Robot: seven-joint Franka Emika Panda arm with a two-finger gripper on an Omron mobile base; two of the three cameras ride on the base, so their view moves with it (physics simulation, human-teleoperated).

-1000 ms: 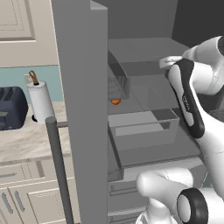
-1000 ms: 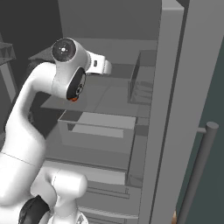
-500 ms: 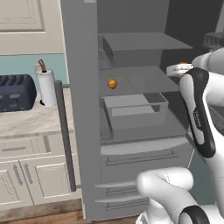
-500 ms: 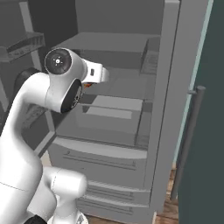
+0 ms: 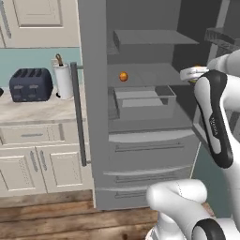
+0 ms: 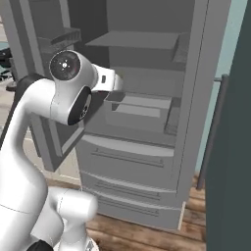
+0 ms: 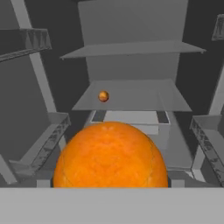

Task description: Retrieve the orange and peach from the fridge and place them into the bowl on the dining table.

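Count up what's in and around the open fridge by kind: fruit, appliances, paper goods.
Fruit: 2, the orange right in front of the hand camera and a small fruit on the fridge shelf.
Appliances: 2, the fridge and a toaster.
Paper goods: 1, the paper towel roll.
Total: 5.

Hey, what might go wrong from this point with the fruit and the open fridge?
The orange sits right at the end effector and hides its fingertips, so the grip cannot be checked; it may slip. The arm is close to the fridge door with its bins; a wide swing might hit it. The small fruit on the shelf is not yet retrieved.
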